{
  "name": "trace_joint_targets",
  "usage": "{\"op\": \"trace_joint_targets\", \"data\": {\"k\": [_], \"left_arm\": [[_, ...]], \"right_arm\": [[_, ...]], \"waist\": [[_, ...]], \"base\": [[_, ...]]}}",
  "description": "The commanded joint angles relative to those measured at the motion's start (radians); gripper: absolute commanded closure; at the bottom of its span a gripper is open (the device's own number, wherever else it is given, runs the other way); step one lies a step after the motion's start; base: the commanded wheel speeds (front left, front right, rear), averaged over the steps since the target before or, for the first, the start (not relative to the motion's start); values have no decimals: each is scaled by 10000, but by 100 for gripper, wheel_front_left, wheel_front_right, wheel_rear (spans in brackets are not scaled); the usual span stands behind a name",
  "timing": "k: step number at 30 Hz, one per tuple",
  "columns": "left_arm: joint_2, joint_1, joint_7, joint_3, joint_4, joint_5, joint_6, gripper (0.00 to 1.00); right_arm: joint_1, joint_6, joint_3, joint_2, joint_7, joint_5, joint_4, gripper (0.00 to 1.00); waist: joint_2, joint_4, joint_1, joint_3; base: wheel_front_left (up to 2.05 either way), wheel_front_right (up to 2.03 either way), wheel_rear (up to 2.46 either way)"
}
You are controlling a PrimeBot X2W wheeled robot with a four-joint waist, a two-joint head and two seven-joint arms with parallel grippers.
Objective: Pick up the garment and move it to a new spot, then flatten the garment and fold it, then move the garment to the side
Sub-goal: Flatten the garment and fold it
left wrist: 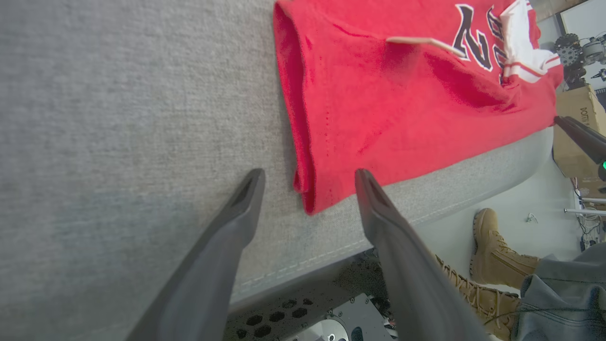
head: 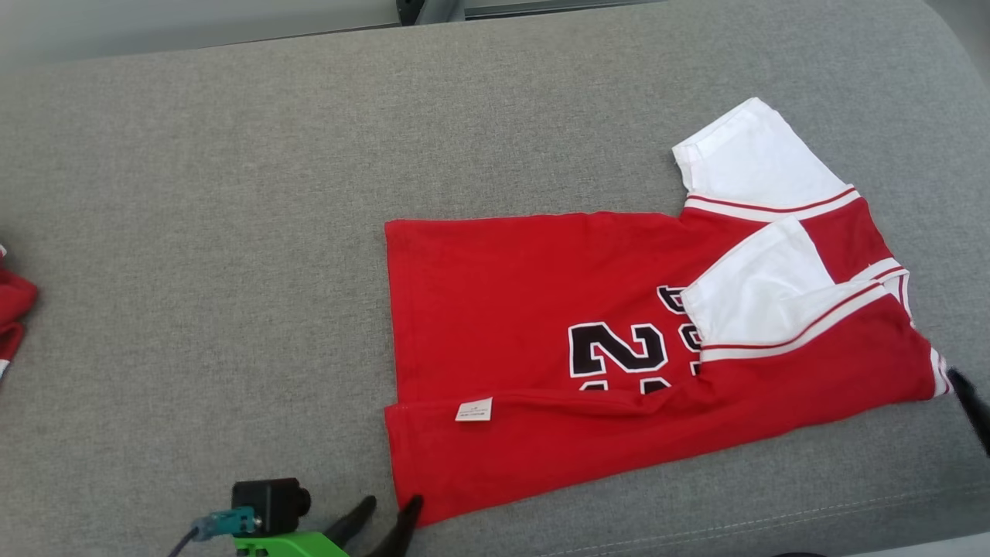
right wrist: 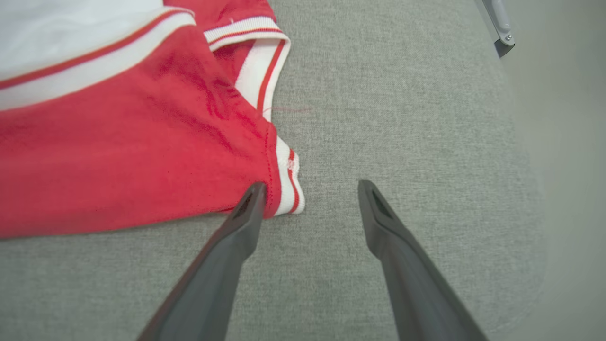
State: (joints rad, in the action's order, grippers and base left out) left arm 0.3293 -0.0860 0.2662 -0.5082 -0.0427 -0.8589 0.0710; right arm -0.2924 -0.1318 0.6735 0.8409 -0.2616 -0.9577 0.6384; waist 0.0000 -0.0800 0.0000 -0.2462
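Red jersey (head: pixel 541 309) lying half folded right of the middle of the grey cushion (head: pixel 193 232), my jaws open at both its ends.
Its black, white-edged number (head: pixel 619 350) starts with a 2; the rest hides under the turned-up near flap. The small white tag (head: pixel 473 409) has print too fine to read. My left gripper (left wrist: pixel 308 176) stands wide open and empty, straddling the hem corner. My right gripper (right wrist: pixel 310 187) is equally open and empty, with one fingertip at the striped corner.
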Motion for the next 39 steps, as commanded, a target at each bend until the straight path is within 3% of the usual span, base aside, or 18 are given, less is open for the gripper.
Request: {"op": "trace_joint_targets", "data": {"k": [1, 8, 14, 21, 25, 30, 39], "left_arm": [[233, -115, -89, 200, -255, 172, 171, 0], [1072, 1013, 229, 784, -1552, 687, 443, 0], [1197, 2839, 884, 663, -1176, 871, -39, 0], [660, 5174, 1562, 209, 396, 548, -1161, 0], [459, 6247, 1820, -89, 1302, 570, -1578, 0], [311, 7044, 2000, -482, 1905, 510, -1850, 0], [172, 7556, 1969, -890, 2389, 269, -1963, 0]], "right_arm": [[-260, 21, -248, 301, -40, 76, -198, 0], [-1687, 20, -924, 896, 421, 792, -1292, 0], [-3142, 20, -925, 141, 1461, 1324, -1638, 0], [-5040, 20, -414, -859, 2956, 1832, -1004, 0], [-5995, 20, -263, -1286, 3324, 2044, -442, 0], [-6890, 20, -87, -1590, 3504, 2283, 287, 0], [-7841, 20, 185, -1796, 3671, 2481, 1492, 0]], "waist": [[0, -82, 0, -53], [0, -24, 0, -654], [0, 167, 0, -1304], [0, 563, 0, -1944], [0, 734, 0, -2311], [0, 856, 0, -2668], [0, 1040, 0, -3061]], "base": [[0, 0, 0], [0, 0, 0], [0, 0, 0], [0, 0, 0], [0, 0, 0], [0, 0, 0], [0, 0, 0]]}}
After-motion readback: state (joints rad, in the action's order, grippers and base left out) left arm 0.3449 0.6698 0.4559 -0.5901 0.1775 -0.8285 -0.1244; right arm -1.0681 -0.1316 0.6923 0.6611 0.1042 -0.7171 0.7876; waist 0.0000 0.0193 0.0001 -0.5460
